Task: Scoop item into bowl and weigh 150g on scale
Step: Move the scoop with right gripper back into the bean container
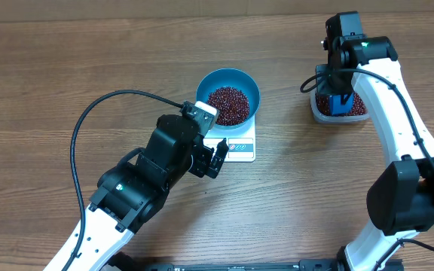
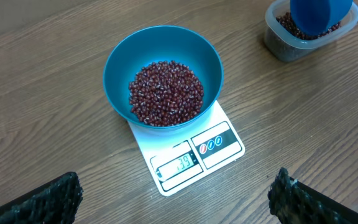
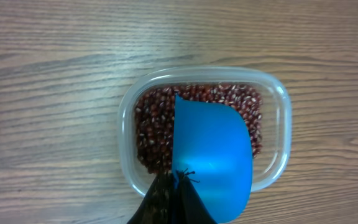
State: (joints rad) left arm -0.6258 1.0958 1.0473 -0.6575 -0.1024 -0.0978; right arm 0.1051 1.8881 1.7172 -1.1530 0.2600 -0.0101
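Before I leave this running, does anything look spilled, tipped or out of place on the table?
Nothing stands out. The beans lie inside the blue bowl, which sits upright on the scale. The rest sit in the clear container, beneath the blue scoop. No loose beans show on the table.

The tabletop (image 1: 51, 60) is brown wood, with long lines of grain running across it. A small white square scale (image 2: 191, 152) sits flat on it near the middle, with its little window and buttons on the side facing the robot. Off to the robot's right, well apart from the scale, a clear plastic box (image 3: 128, 124) with round corners also sits on the wood.
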